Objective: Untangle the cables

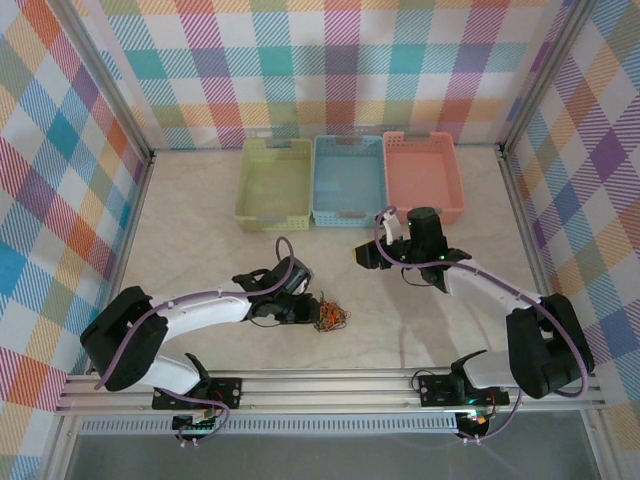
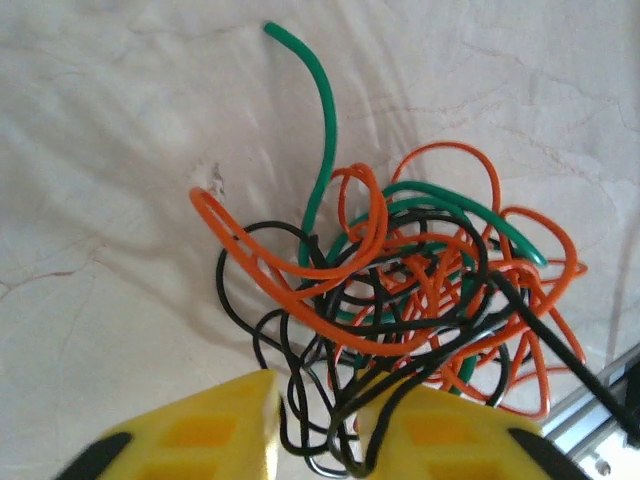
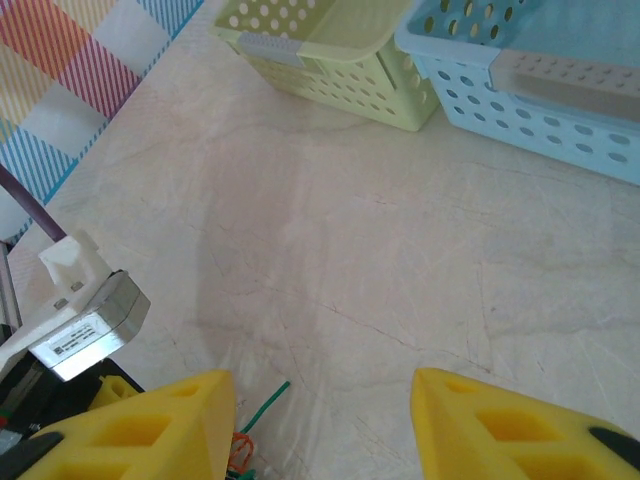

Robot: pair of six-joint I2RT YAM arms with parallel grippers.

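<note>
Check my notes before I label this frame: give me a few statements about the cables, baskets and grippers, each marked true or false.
1. A yellow-green basket, a blue basket and a pink basket stand side by side. True.
2. The cables lie in the blue basket. False: they lie tangled on the table, beside the left gripper.
3. Some of the cables pass between the left gripper's fingers. True.
4. The right gripper holds one of the cables. False: its jaws stand open over bare table.
</note>
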